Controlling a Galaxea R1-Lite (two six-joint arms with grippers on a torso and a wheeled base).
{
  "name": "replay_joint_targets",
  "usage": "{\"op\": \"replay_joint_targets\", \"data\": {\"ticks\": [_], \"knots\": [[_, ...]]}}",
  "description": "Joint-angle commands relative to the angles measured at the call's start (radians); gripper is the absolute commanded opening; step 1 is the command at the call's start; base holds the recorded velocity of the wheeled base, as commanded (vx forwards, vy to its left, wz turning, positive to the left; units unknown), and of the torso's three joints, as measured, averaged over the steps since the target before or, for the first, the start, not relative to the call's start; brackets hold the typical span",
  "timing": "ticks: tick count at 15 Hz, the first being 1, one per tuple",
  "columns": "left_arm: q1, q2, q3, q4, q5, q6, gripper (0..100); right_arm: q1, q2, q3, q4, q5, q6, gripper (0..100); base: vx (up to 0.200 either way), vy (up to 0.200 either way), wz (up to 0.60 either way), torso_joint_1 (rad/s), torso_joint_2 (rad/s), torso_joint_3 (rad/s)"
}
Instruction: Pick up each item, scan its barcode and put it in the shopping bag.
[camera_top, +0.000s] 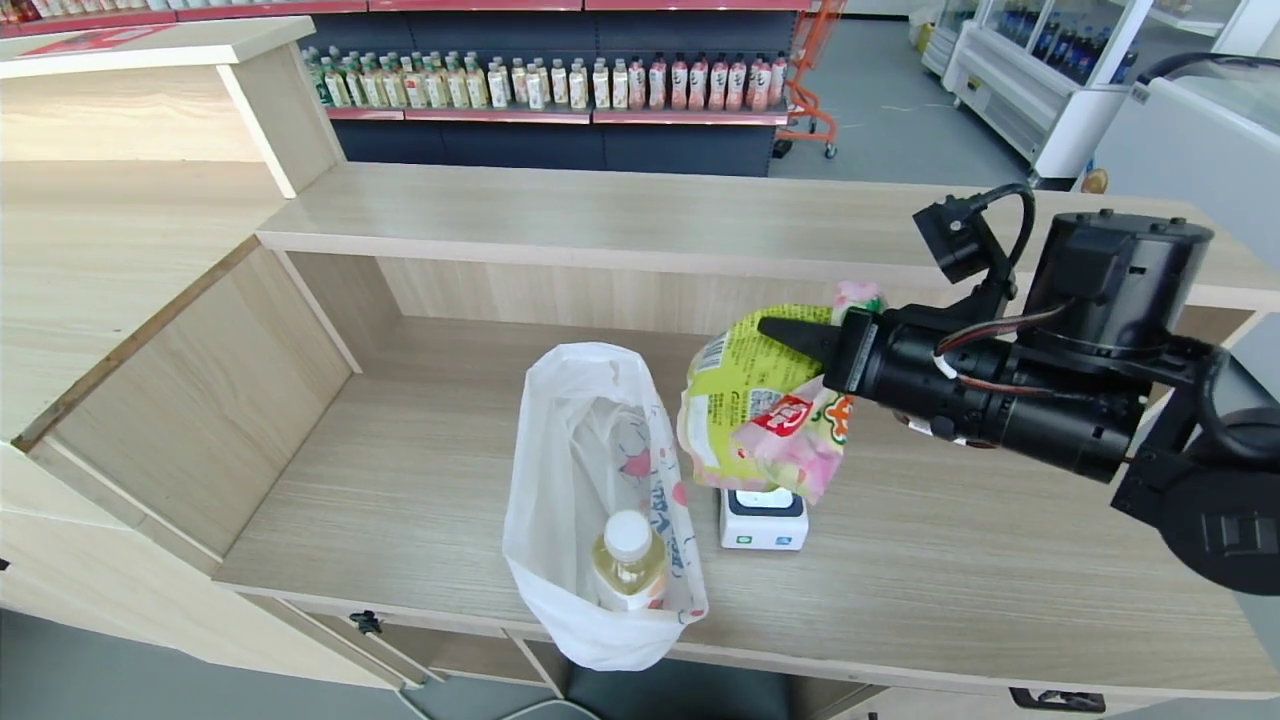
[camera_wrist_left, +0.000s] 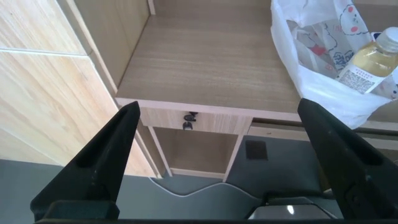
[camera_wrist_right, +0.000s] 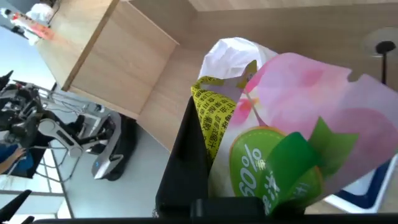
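**Snack packet on its way to the bag, one bottle already bagged**

Head view: the right gripper (camera_top: 790, 340) hangs over the middle of the counter (camera_top: 950, 570), its jaws clamped on a green and pink snack packet (camera_top: 745, 400); the packet is in the air just above the small white scanner (camera_top: 763, 522), which sits near the counter's front edge. The shopping bag (camera_top: 545, 500) stands open at that front edge, just beside the scanner on its left, with its bottom drooping over the edge; a bottle (camera_top: 628, 560) of pale drink with a white cap stands inside it.

Left wrist view: the left gripper (camera_wrist_left: 219, 109) is held well up, in front of the counter's front edge; its jaws are spread wide and hold nothing. The bag with its bottle shows beyond, at that edge.

Right wrist view: the packet is pressed against one of the right gripper's dark fingers; the bag's white mouth lies past it.

By my reading, the bottle is done and the packet is on its way to the bag. What is left for it is a short carry across to the bag's mouth and a release. Whether more items wait, I cannot tell.
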Motion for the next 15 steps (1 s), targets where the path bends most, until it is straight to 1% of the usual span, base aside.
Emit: {"op": "replay_joint_targets", "data": {"ticks": [1,2,4,7,8,10,12,15], "knots": [[0.001,0.0,0.0,0.0,0.0,0.001,100,-0.001,0.085,-0.044,-0.041,0.026,-0.002,0,0.0,0.0,0.0,0.0,0.0,0.0],[-0.001,0.0,0.0,0.0,0.0,0.001,100,-0.004,0.123,-0.076,-0.051,0.037,-0.008,0,0.0,0.0,0.0,0.0,0.0,0.0],[0.001,0.0,0.0,0.0,0.0,0.001,100,-0.032,0.243,-0.191,-0.055,0.047,-0.077,0,0.0,0.0,0.0,0.0,0.0,0.0],[0.001,0.0,0.0,0.0,0.0,0.001,100,-0.039,0.369,-0.311,-0.049,0.074,-0.12,0,0.0,0.0,0.0,0.0,0.0,0.0],[0.001,0.0,0.0,0.0,0.0,0.001,100,-0.039,0.398,-0.325,-0.051,0.075,-0.14,0,0.0,0.0,0.0,0.0,0.0,0.0],[0.001,0.0,0.0,0.0,0.0,0.003,100,-0.038,0.433,-0.325,-0.055,0.118,-0.144,0,0.0,0.0,0.0,0.0,0.0,0.0],[0.001,0.0,0.0,0.0,0.0,0.003,100,-0.035,0.459,-0.325,-0.058,0.129,-0.147,0,0.0,0.0,0.0,0.0,0.0,0.0],[0.001,0.0,0.0,0.0,0.0,0.003,100,-0.035,0.496,-0.328,-0.109,0.146,-0.147,0,0.0,0.0,0.0,0.0,0.0,0.0]]}}
